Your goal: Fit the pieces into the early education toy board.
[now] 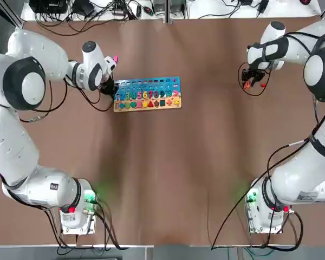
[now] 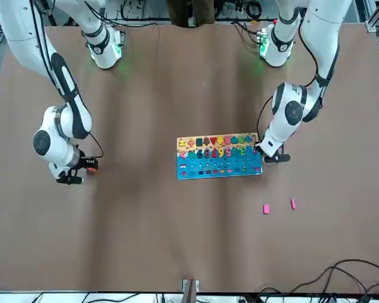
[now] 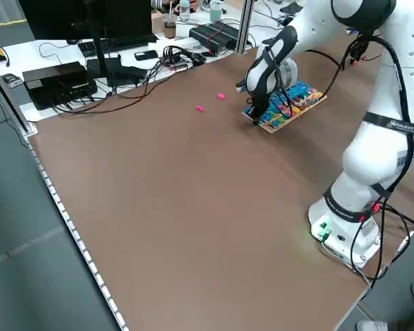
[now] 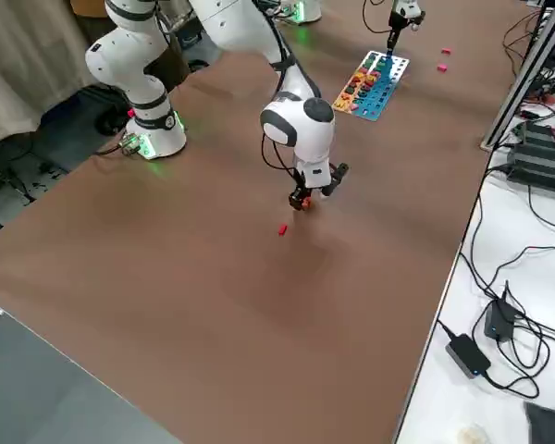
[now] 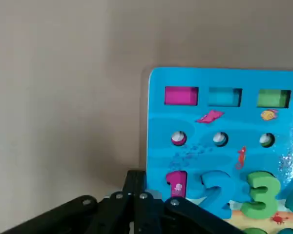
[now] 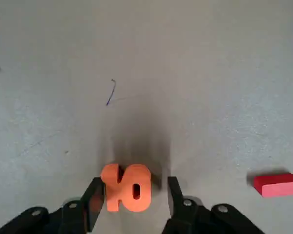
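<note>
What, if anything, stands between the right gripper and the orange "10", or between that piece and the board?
Nothing visible in either stretch. The open right gripper straddles the orange "10"; bare table separates it from the board. The left gripper is at the board's far end.

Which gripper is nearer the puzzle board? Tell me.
The left gripper: it hovers right at the corner of the board by the pink 1. The right gripper is well off to the right.
</note>
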Robot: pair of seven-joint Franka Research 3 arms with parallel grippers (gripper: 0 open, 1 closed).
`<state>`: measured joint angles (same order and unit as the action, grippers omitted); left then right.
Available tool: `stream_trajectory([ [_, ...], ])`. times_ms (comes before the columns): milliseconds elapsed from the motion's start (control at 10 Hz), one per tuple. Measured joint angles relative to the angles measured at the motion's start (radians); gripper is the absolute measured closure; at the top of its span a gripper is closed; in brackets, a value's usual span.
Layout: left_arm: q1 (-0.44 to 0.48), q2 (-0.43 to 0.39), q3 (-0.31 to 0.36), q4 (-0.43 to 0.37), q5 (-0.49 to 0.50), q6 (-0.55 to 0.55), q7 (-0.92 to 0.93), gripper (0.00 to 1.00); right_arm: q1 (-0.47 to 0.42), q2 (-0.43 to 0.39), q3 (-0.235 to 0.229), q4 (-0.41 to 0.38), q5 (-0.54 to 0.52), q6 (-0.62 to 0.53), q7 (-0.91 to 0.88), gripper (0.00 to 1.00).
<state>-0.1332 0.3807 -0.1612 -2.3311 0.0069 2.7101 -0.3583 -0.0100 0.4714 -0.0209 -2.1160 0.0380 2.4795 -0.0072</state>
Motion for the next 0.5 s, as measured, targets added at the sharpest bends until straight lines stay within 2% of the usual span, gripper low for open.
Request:
stream_trajectory([
  [500,-0.049,0.034,-0.023,0.049,0.010,0.001,-0.064,0.99,0.000,0.000,0.001,0.011,0.002,-0.017,0.005,0.44],
])
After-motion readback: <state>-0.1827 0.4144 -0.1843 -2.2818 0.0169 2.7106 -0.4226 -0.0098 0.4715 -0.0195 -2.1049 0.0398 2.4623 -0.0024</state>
